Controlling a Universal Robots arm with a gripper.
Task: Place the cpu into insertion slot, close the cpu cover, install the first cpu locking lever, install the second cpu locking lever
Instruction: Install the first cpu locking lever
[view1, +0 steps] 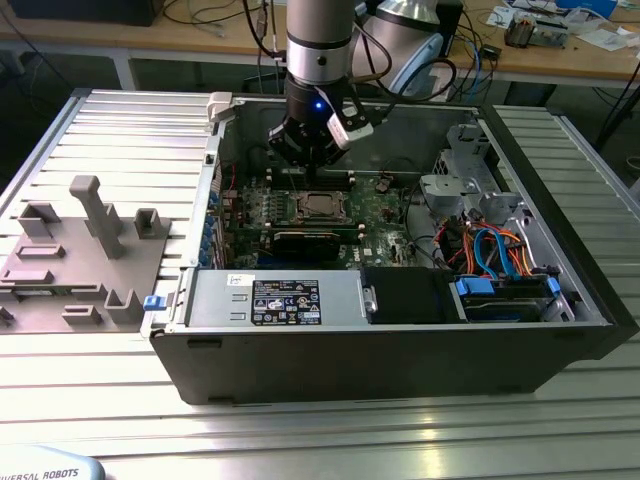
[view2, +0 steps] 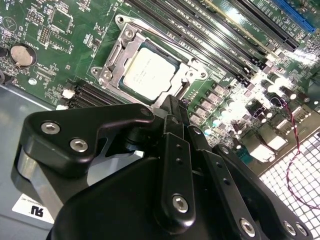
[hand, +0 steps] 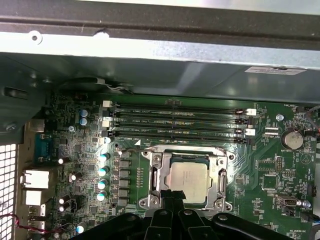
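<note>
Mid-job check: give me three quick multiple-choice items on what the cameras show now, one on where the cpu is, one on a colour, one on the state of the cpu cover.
1. Where is the cpu?
A. In the insertion slot
B. On the grey fixture outside the case
C. Lifted clear of the board in the tool

2. What colour is the circuit board?
A. Blue
B. Green
C. Red

3. How does the cpu cover stand?
A. Swung upright
B. Taken off and lying on the table
C. Lying down around the cpu

Key: 1 A, as both wrist views show the silver-grey top seated flat inside the metal rim. 2 B, as the board is green in every view. 3 C, as the silvery frame lies flat along the chip's edges, with the chip's top showing through its open middle.
</note>
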